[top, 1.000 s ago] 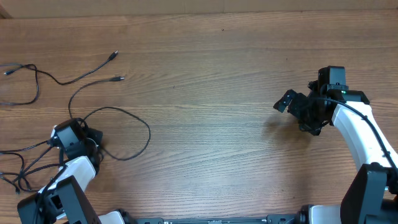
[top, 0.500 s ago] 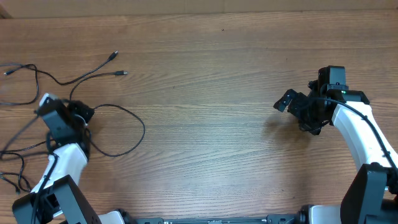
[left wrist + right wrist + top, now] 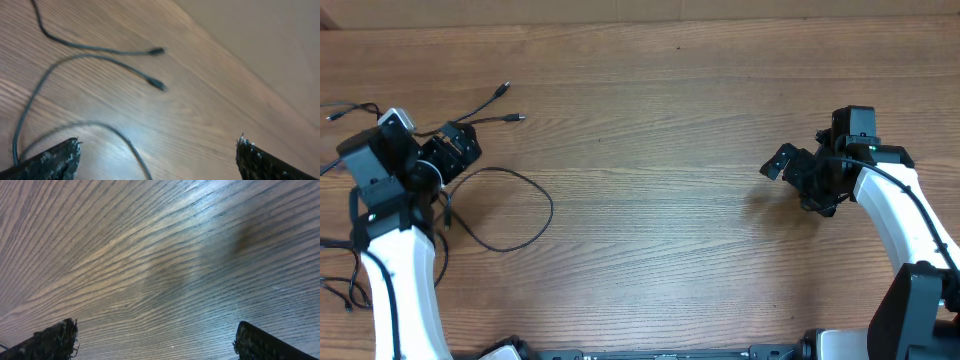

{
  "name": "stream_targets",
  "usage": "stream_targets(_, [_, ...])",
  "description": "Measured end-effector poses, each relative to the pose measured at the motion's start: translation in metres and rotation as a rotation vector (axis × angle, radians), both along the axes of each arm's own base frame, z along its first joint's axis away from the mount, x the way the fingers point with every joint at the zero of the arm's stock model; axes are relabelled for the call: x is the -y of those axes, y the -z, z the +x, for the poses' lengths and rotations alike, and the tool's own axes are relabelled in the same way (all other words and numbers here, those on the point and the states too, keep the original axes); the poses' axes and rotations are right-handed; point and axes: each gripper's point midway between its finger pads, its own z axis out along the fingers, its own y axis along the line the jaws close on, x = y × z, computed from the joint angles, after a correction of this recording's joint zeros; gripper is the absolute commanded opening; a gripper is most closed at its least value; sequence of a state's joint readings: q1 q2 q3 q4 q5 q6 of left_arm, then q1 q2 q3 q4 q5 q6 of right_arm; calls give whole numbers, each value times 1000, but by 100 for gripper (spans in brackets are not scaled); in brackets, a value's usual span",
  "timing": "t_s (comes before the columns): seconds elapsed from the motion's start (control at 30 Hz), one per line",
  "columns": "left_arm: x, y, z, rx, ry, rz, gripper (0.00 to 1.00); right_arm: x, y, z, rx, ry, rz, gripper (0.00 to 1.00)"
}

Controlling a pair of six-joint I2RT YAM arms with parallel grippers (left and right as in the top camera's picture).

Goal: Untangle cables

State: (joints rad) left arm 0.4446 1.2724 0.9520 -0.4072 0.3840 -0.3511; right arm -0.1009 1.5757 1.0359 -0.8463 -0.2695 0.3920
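The left arm (image 3: pixel 395 260) has swung up the bench (image 3: pixel 660 120) from the near corner, and the left fingers (image 3: pixel 47 161) have sprung wide, holding nothing. The right fingers (image 3: pixel 52 340), also wide and empty, hang unmoved over bare wood far right. The cables (image 3: pixel 551 205) lie at far left, one loop just beside the left fingers, two plugs (image 3: pixel 157 85) free beyond. Best, probably, to pinch a single strand near a free plug and draw it slowly outward, watching that neighbouring cords do not drag along.
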Motion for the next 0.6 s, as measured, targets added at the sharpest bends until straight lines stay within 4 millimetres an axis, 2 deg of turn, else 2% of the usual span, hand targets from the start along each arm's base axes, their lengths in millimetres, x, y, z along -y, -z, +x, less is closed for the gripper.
stream_targets(0.2, [32, -24, -47, -16, 116, 46, 100, 0, 0, 0, 0, 0, 0, 100])
stream_targets(0.3, [48, -43, -78, 12, 160, 98, 99, 0, 0, 0, 0, 0, 0, 100])
stream_targets(0.37, [54, -52, -90, 33, 173, 121, 100, 0, 0, 0, -1, 0, 0, 100])
stream_targets(0.5, [70, -65, -119, 62, 182, 139, 100, 0, 0, 0, 0, 0, 0, 100])
stream_targets(0.6, [76, -67, -133, 61, 174, 125, 100, 0, 0, 0, -1, 0, 0, 100])
